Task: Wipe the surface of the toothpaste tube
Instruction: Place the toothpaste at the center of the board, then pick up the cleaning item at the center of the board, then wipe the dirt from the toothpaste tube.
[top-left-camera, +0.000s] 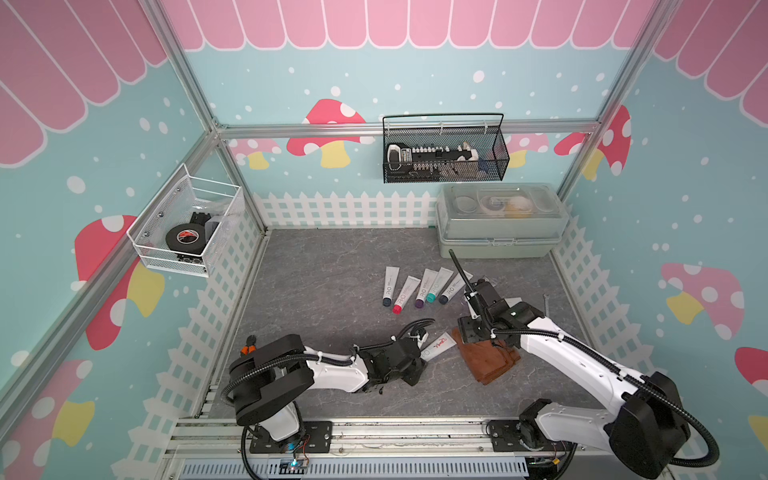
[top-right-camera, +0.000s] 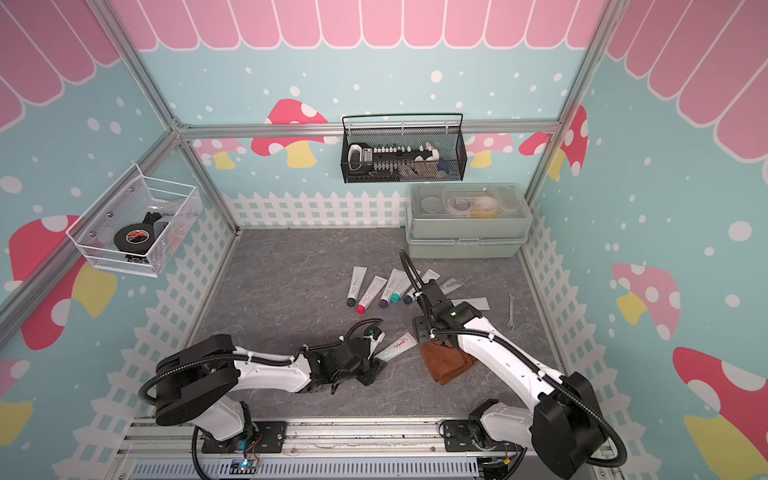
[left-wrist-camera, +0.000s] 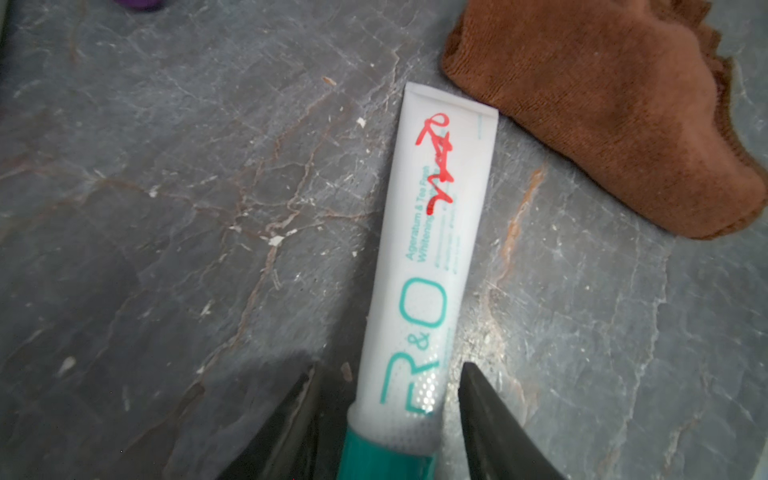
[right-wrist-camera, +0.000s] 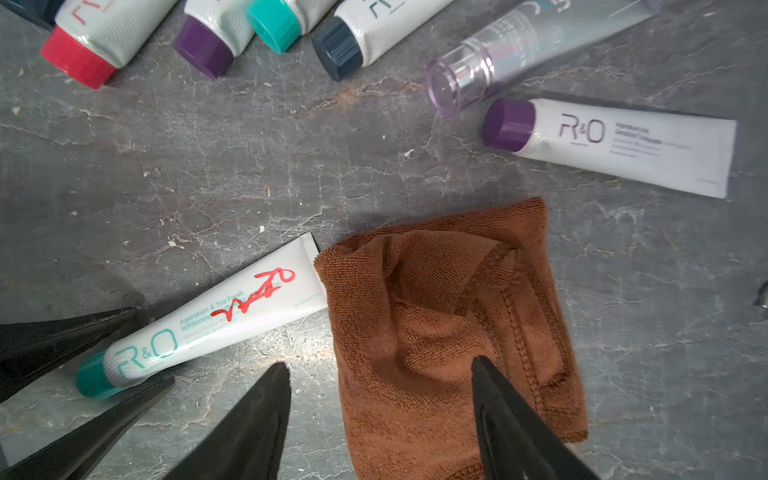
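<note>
A white toothpaste tube (left-wrist-camera: 436, 232) with a teal cap (left-wrist-camera: 386, 457) and a red scribble lies flat on the grey table, seen in both top views (top-left-camera: 436, 345) (top-right-camera: 397, 347). My left gripper (left-wrist-camera: 388, 365) is open, its jaws straddling the tube's cap end with a gap on each side. A folded brown cloth (right-wrist-camera: 436, 316) lies at the tube's crimped end, touching it. Over this cloth's left edge my right gripper (right-wrist-camera: 379, 360) stands open. One of its fingers is above the bare table and the other above the cloth. The right wrist view also shows the tube (right-wrist-camera: 216, 320).
Several capped tubes (top-left-camera: 419, 289) lie in a row behind. A purple-capped tube (right-wrist-camera: 615, 145) and a clear-capped tube (right-wrist-camera: 519, 50) lie to their right. A wrench (top-left-camera: 546, 305) rests near the right fence. A green lidded box (top-left-camera: 500, 224) stands back right. Wire baskets (top-left-camera: 444, 153) (top-left-camera: 187, 224) hang on the walls.
</note>
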